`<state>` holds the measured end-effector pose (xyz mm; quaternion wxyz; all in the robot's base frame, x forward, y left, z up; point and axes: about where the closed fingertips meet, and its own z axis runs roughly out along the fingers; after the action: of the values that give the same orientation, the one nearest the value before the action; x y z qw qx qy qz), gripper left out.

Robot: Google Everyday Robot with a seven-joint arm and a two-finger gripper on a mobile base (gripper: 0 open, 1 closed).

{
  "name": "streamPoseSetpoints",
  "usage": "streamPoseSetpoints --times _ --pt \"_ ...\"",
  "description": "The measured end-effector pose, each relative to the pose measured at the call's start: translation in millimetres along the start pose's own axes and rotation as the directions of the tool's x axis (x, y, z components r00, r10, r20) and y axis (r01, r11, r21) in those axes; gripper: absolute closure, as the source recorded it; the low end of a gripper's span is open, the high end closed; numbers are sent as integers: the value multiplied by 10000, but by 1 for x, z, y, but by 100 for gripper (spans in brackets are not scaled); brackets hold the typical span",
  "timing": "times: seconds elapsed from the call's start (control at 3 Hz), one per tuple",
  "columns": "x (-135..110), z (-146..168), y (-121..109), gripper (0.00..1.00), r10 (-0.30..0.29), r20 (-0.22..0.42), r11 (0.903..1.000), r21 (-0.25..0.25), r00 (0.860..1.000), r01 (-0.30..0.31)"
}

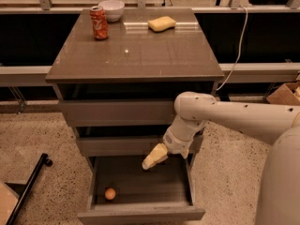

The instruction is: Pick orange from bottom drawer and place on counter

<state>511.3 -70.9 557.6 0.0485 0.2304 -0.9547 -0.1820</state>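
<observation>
Camera view: gripper [150, 162] above bottom drawer [140, 215], orange [110, 193] apart.

Surface finishes. The counter [140, 55]: glossy, reflective slab. The bottom drawer [140, 214]: matt panels. The orange [110, 193]: smooth skin. The gripper [153, 157], above the open drawer's rear: matt cream, plastic-like. The arm [243, 118]: smooth off-white shell. The can [99, 23]: shiny metal. The sponge [161, 23]: dull, soft-looking. The floor [42, 135]: speckled, stone-like.
</observation>
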Motion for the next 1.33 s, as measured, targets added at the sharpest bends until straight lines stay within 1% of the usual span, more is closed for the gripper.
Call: streamPoseSetpoints --times 0.33,0.67,1.0,1.33 --pt "1 7 -1 0 28 -99 10000 -73 9999 -29" --pt "-4 26 -1 0 636 105 9975 -299 9979 -633" --pt "-18 56 -1 0 1368 517 9867 -957 9892 -1315" --pt "-39 94 -2 0 2166 835 9643 -1736 9727 -1999"
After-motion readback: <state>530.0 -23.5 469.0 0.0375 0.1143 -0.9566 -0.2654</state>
